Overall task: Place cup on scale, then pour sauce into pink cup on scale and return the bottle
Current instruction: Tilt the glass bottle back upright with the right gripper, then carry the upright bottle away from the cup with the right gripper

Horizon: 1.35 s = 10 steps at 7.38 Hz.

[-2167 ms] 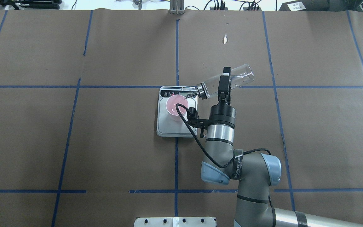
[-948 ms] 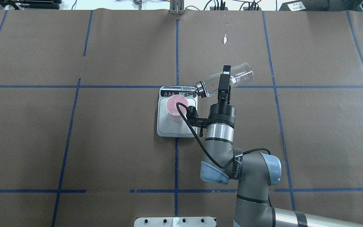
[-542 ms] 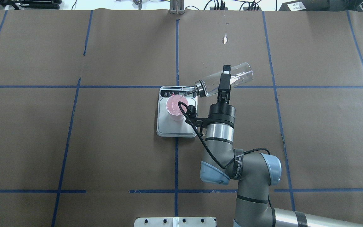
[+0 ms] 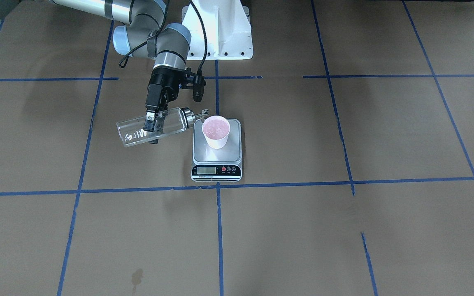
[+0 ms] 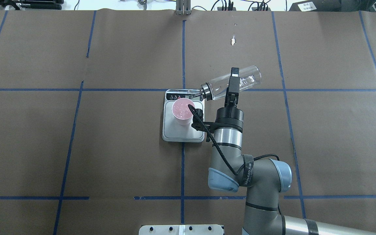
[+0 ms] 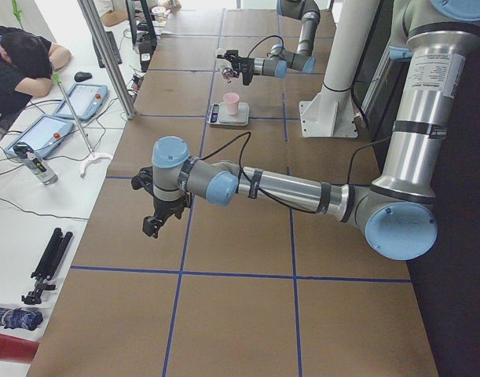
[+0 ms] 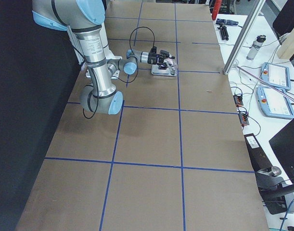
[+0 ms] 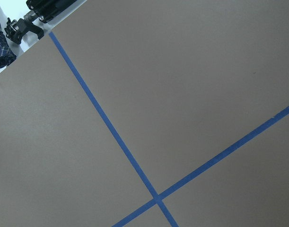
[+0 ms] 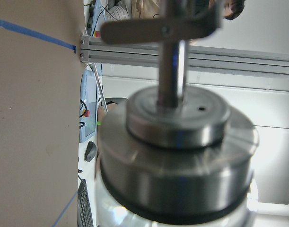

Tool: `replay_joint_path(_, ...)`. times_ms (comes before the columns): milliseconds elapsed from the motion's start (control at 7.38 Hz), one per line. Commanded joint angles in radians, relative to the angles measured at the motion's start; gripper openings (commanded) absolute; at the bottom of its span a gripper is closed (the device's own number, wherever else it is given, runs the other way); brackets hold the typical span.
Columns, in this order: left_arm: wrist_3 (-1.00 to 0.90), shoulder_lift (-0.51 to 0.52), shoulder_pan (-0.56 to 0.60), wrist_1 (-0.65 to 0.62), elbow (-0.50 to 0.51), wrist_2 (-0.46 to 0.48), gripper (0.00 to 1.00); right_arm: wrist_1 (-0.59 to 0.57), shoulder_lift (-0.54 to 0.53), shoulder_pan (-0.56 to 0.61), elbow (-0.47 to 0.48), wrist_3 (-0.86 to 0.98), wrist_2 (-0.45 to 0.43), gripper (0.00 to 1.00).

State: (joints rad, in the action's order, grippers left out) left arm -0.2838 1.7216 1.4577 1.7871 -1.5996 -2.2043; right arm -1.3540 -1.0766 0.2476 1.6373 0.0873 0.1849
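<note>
The cup [image 5: 183, 110] is standing upright on the scale [image 5: 181, 132] at the middle of the overhead frame. Right of it, the bottle [image 5: 249, 77] is lying almost level in the air, its spout reaching toward the cup's rim, and the right pincer [image 5: 232, 85] is pinching its glass body. The front view is showing the scale's display unobstructed, while the right wrist view is giving a close look at the blurred metal cap [image 9: 177, 142]. The left pincer [image 6: 151, 226] is appearing solely in the left side view, hanging above the desk [image 5: 77, 147]; I cannot tell whether it is spread. The scale is sitting well apart from every desk edge.
</note>
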Motion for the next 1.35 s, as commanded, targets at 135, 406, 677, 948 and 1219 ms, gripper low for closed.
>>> replay_joint_path(135,0.002,0.001,0.001,0.000,-0.003,0.000,1.00,0.085,0.004,-0.001,0.004,-0.160,0.077,0.00)
replay_joint_path(406,0.002,0.001,0.001,0.011,-0.002,0.000,1.00,0.088,-0.002,0.004,0.091,-0.359,0.195,0.00)
replay_joint_path(677,0.002,0.004,0.003,0.011,-0.006,0.000,1.00,0.088,-0.044,0.018,0.201,-0.497,0.321,0.00)
replay_joint_path(948,0.003,0.010,0.013,0.011,-0.010,0.002,1.00,0.088,-0.094,0.039,0.260,-0.679,0.404,0.00)
replay_joint_path(1219,0.003,0.021,0.036,0.009,-0.026,0.005,1.00,0.091,-0.143,0.094,0.315,-0.829,0.523,0.00)
